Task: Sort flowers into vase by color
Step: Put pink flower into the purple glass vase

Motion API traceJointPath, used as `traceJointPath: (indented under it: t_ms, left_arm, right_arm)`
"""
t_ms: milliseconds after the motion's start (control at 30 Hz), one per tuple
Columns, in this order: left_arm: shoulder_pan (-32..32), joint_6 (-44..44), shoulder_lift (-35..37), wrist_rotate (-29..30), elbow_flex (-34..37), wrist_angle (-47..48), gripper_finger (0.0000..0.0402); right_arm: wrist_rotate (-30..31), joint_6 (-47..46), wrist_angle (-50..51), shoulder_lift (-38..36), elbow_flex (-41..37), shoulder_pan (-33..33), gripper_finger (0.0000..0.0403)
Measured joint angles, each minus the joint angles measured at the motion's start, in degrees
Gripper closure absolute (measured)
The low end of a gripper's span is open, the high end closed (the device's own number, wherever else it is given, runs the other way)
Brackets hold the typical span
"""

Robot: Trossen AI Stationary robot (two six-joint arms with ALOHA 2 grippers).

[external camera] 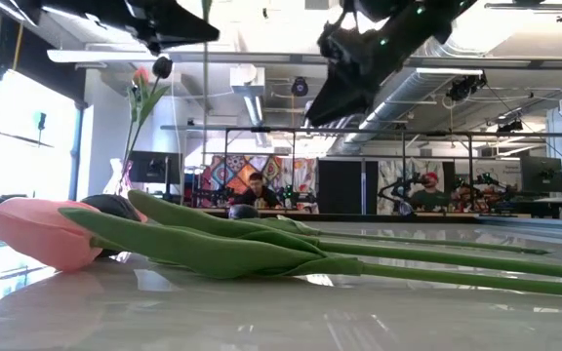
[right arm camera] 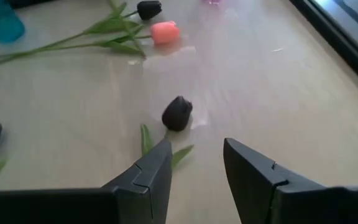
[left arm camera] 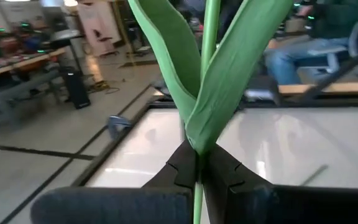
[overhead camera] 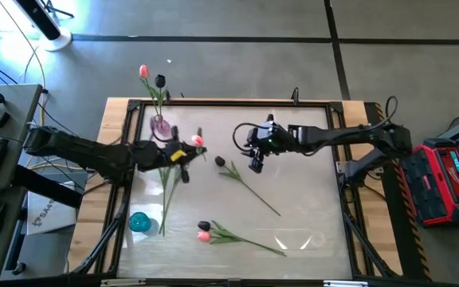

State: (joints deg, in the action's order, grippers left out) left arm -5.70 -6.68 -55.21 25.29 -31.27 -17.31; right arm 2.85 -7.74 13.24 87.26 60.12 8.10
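left gripper: left-centre of the table, fingers pinched together on a pink tulip's stem, just under where the leaves fork. Held tulip: pink head points up, stem hangs down below the fingers.
right gripper: above table centre, fingers parted with nothing between them, hanging over the head of a dark tulip.
dark tulip, centre: lies flat, head near table centre, stem angled toward the near-right.
near-edge pair: a pink tulip and a dark tulip lying side by side near the near edge, heads touching or nearly so, stems running right. In the low view the pink head sits closest to the camera.
clear vase: far-left part of the table, already holds one pink tulip and one dark tulip, upright.
teal vase: near-left corner, nothing visible in it.
background: people seated at desks beyond the table in the low view.
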Motion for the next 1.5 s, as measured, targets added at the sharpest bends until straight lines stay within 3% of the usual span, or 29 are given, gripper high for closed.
traceJointPath:
  t_ms: [167, 367, 667, 933, 1167, 1500]
  left_arm:
    - [3.1, 0.0, 9.8, 5.4, 0.0, 9.2, 0.0401]
    - [8.9, 0.0, 20.4, 10.4, 0.0, 17.2, 0.0401]
    - [16.4, 0.9, 29.8, 14.2, 0.0, 24.4, 0.0401]
    - [21.5, 1.9, 31.1, 19.4, 0.0, 29.4, 0.0401]
    - [25.7, -1.5, 31.1, 17.7, 0.0, 26.0, 0.0401]
    - [32.3, 1.5, 28.3, 13.8, 0.6, 24.1, 0.0401]
  right_arm:
    - [-0.5, -2.9, -4.8, 3.2, 0.0, 2.0, 0.0268]
    - [-5.7, -3.8, -11.8, 5.6, 0.0, 2.9, 0.0268]
    - [-7.8, -3.4, -13.1, 6.3, 0.0, 3.1, 0.0268]
    - [-7.8, -2.3, -13.5, 6.3, 0.0, 3.1, 0.0268]
    - [-7.8, -2.3, -14.1, 6.3, 0.0, 3.1, 0.0268]
    - [-7.6, -1.0, -15.8, 6.3, 0.0, 3.1, 0.0268]
